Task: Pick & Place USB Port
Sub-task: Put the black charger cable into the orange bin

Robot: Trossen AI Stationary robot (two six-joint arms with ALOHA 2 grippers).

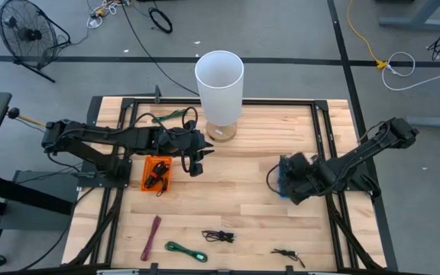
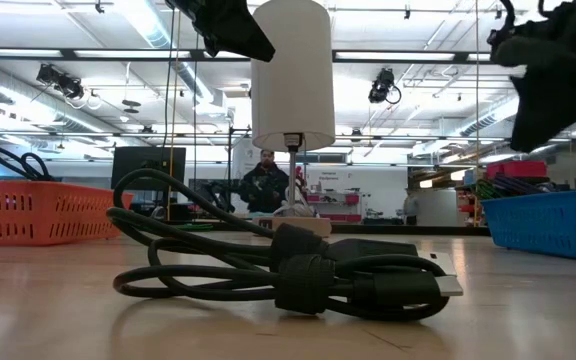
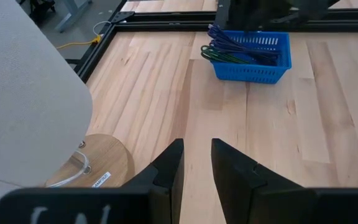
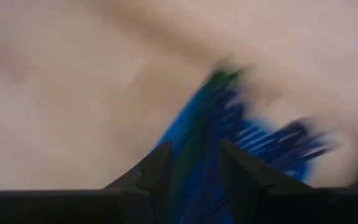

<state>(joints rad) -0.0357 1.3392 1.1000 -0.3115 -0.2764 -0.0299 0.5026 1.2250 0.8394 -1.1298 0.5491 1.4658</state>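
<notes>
Hovered right claw (image 1: 275, 182) over the blue plastic basket (image 3: 252, 55), fingers parted and empty. Left claw (image 1: 195, 165) narrowly parted, empty, beside the orange basket (image 1: 157, 173). Risked a cable end hanging over the blue basket's rim and sliding out.

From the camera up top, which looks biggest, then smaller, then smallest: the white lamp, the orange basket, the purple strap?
1. White lamp, easily the largest, though it stands tall and nearer the camera.
2. Orange basket.
3. Purple strap, long but very thin.
</notes>
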